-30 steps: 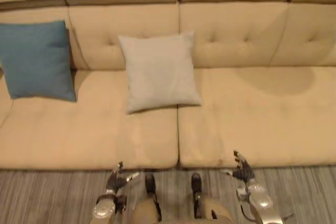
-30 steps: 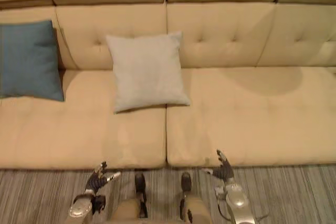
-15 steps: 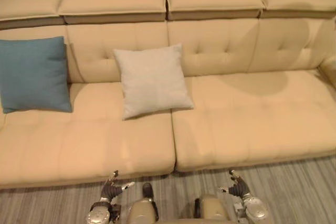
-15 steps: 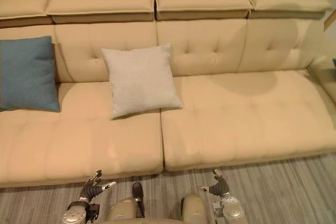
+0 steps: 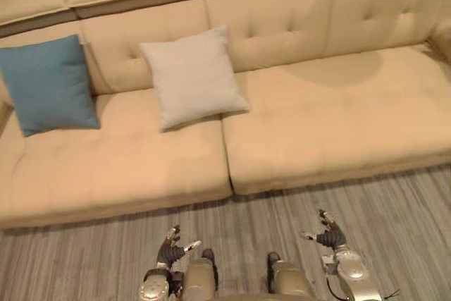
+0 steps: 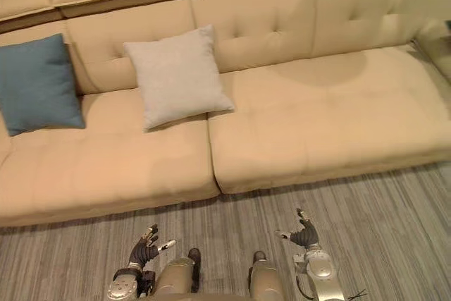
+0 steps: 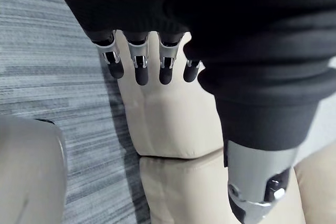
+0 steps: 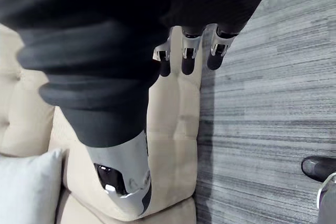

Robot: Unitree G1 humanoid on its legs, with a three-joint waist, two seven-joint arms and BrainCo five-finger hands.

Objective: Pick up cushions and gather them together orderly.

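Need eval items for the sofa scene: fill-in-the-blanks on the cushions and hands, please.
The blue cushion lies on the robot's ____ of the grey cushion.
The sofa holds ____ cushions.
The left hand and right hand, over the floor, are both ____ (open/shut), holding nothing.
Missing words: left; two; open.

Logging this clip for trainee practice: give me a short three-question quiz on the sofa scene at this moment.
1. True or false: the pale cushion leans on the sofa backrest.
2. What sits to the pale cushion's left, apart from it? A) a blue cushion B) a blanket C) a book
3. Fill in: the left hand and the right hand, both open and empty, hang above the ____.
Key: 1 true; 2 A; 3 floor.
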